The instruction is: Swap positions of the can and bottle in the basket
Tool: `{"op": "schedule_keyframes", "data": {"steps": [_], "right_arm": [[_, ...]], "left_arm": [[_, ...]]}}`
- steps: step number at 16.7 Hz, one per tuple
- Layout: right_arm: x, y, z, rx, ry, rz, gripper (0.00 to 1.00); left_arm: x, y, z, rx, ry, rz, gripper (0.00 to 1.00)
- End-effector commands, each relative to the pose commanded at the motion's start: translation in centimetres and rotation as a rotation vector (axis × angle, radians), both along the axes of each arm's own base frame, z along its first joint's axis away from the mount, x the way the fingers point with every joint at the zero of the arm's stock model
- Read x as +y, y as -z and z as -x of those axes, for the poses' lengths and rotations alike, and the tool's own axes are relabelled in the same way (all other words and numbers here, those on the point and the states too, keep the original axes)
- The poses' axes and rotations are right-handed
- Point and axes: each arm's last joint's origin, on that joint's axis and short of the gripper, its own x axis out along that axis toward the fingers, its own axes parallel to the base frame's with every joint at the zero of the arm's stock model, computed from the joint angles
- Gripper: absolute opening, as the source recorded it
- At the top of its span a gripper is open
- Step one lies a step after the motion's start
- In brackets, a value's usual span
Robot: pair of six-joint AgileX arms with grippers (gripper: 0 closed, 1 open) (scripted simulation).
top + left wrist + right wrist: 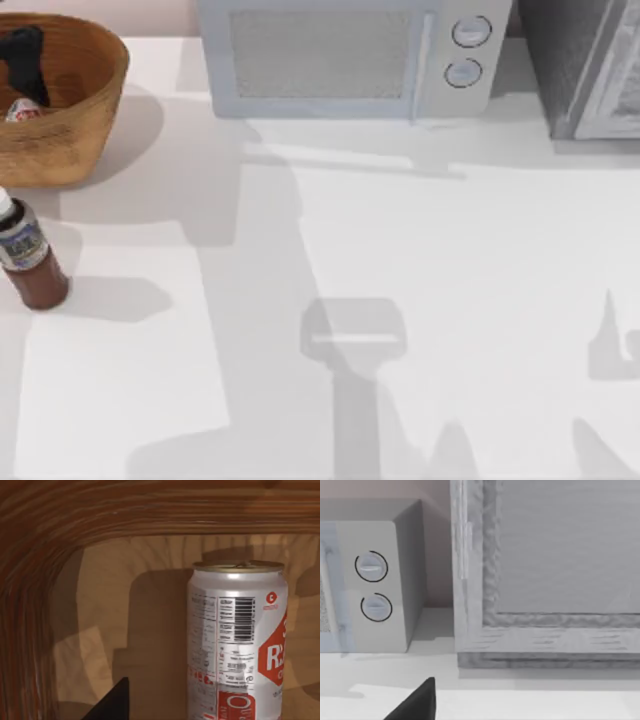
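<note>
Can [22, 110] in basket [85, 120]; bottle [28, 260] outside, just before it.

left pincer [24, 62]: matte black, blocky | fingertip [111, 704]: black, pointed wedge | right fingertip [416, 703]: same black wedge

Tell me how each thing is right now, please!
can: upright inside the basket.
basket: upright on the table's far left, holding the can.
bottle: standing on the table outside the basket, cap on.
left gripper: down inside the basket, next to the can.
microwave: door closed.
</note>
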Motion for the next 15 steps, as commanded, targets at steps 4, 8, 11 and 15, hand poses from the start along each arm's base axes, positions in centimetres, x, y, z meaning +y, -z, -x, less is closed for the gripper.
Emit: {"op": "schedule_keyframes", "data": {"steps": [4,8,11,15], "right_arm": [[0.0,0.0,0.0,0.0,0.0,0.0,1.0],[0.0,0.0,0.0,0.0,0.0,0.0,1.0],[0.0,0.0,0.0,0.0,0.0,0.0,1.0],[0.0,0.0,0.0,0.0,0.0,0.0,1.0]], "left_arm": [[-0.4,0.8,-0.3,-0.001,0.001,0.0,1.0],[-1.0,4.0,-0.9,0.0,0.0,0.0,1.0],[-1.4,5.6,-1.1,0.0,0.0,0.0,1.0],[-1.4,5.7,-1.1,0.0,0.0,0.0,1.0]]}}
